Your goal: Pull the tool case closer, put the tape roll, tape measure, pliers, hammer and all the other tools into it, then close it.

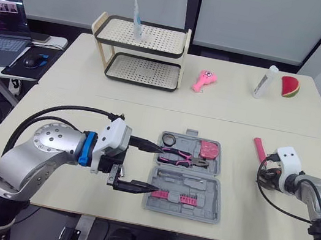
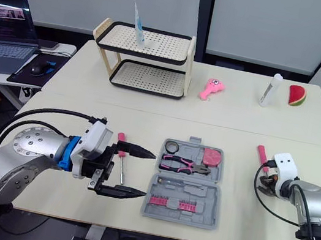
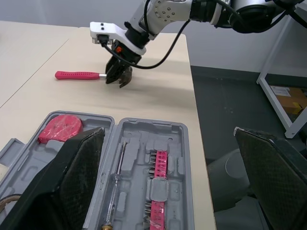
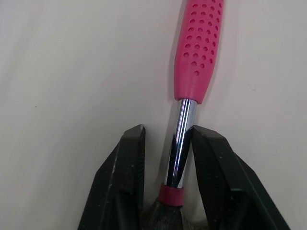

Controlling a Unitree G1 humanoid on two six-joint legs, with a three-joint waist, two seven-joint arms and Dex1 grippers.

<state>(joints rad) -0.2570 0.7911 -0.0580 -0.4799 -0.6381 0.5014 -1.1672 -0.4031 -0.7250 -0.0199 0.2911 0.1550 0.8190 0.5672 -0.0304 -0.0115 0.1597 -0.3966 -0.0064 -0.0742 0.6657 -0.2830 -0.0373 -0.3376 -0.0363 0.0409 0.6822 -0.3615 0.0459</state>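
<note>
The grey tool case [image 1: 213, 199] lies open at the table's middle front. Its far half holds the tape roll [image 1: 169, 139], the pink-handled pliers [image 1: 182, 156] and the pink tape measure [image 1: 209, 148]; its near half holds a pink bit strip [image 1: 175, 196]. My left gripper [image 1: 158, 169] is open at the case's left side. A pink-handled screwdriver [image 2: 121, 160] lies on the table below that gripper. On the right, the hammer [image 1: 259, 148] lies flat. My right gripper [image 4: 168, 129] is closing on its chrome shaft, just below the pink handle [image 4: 197, 48].
A two-tier rack [image 1: 141, 51] stands at the back, with a pink toy [image 1: 205, 80], a white tube [image 1: 265, 81] and a watermelon slice [image 1: 289, 87] to its right. A laptop [image 1: 0, 23] sits on a side desk at the left. The table's right edge is well away from the hammer.
</note>
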